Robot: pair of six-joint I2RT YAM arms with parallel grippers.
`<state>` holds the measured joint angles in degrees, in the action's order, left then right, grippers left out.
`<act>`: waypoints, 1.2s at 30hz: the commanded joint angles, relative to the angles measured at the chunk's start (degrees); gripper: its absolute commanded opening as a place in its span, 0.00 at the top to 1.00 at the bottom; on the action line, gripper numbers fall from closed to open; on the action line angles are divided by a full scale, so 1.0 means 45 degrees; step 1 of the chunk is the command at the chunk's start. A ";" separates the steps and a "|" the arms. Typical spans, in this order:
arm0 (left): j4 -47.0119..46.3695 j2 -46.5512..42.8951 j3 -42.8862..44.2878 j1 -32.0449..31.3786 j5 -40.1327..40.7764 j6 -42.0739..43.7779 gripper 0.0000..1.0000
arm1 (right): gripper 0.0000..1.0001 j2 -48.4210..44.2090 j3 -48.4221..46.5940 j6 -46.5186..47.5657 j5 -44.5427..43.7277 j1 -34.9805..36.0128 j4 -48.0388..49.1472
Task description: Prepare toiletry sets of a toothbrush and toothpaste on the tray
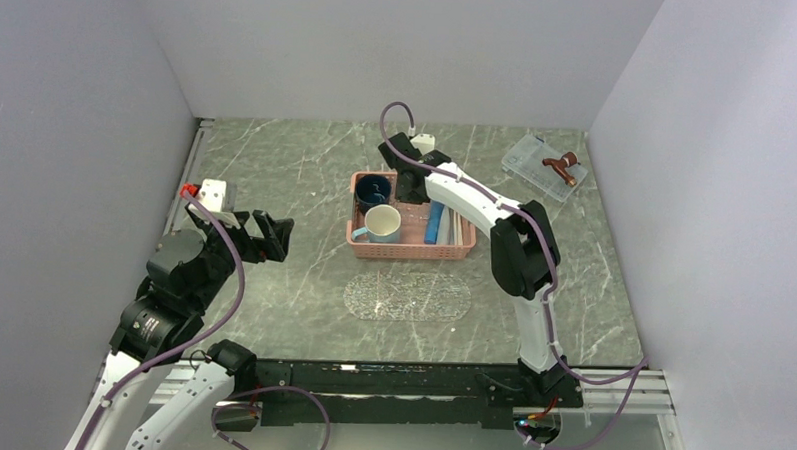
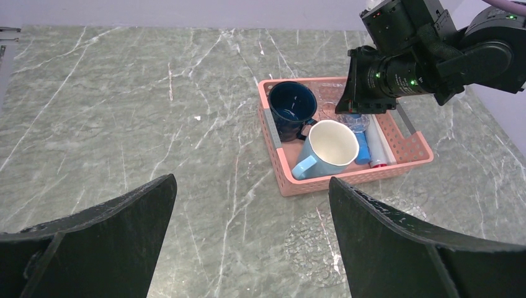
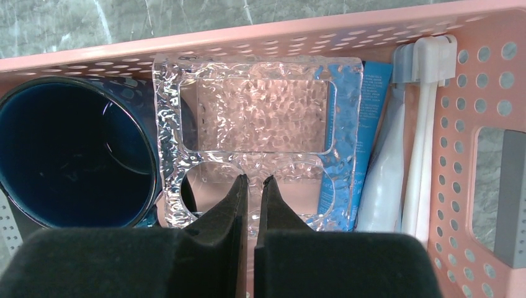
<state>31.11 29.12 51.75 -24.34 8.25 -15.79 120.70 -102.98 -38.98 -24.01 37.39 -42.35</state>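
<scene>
The top camera looks down from above and behind the arms, taking in the whole table (image 1: 276,181). The left wrist camera peers low and forward past the left pincer (image 2: 251,181), with the basket (image 2: 347,177) well ahead and right of it. The right wrist camera points straight down past the right pincer (image 3: 255,181), close onto the holder (image 3: 279,164) inside that basket (all three views share it).

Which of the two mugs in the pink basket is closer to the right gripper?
The dark blue mug, just beside the right gripper; the white mug with the pale blue handle sits farther off, toward the robot.
</scene>
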 commanded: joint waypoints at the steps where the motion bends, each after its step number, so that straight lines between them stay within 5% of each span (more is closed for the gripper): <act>1: -0.0353 0.0102 0.0039 0.0076 -0.0081 -0.0045 0.01 | 1.00 -0.1136 -0.0026 0.0131 -0.0759 -0.0008 0.0621; 23: -0.0337 0.0194 0.0061 0.0076 -0.0039 -0.0045 0.01 | 1.00 -0.3319 0.0278 0.1139 -0.2174 -0.0028 0.0339; 36: -0.0307 0.0170 0.0046 0.0076 0.0120 -0.0007 0.01 | 1.00 -0.6044 0.3096 0.1468 -0.1948 0.0179 0.0166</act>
<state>31.14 29.80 51.75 -24.34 8.32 -15.77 98.87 -93.58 -33.41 -31.42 37.56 -42.68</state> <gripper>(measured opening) 0.992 0.047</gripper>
